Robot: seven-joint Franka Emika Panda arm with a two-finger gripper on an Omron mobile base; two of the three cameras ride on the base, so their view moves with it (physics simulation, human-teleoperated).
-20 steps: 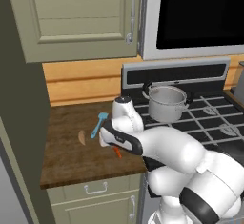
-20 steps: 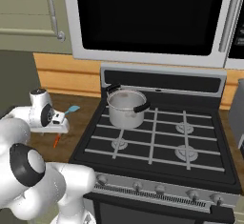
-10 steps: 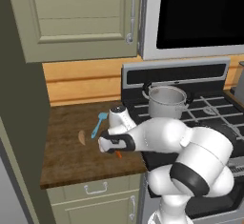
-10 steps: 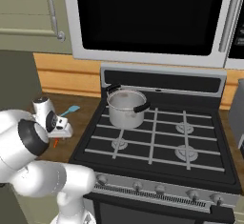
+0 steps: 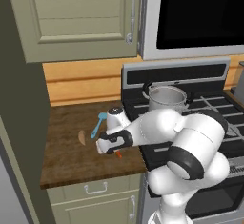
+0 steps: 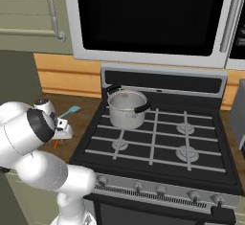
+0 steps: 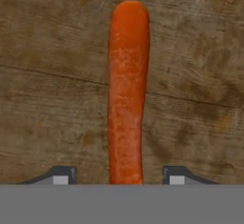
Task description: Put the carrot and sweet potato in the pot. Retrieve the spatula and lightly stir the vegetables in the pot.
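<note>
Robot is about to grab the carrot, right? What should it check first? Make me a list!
1. Carrot lies between the end effector fingertips: ok, one tip on each side.
2. Fingertips touching the carrot: not ok, gaps on both sides.
3. Carrot flat on the wooden counter: ok.
4. Sweet potato and spatula out of the way: ok, both lie apart from the carrot.
5. Pot upright on the stove, no lid: ok.
6. Pot empty inside: cannot tell.
</note>
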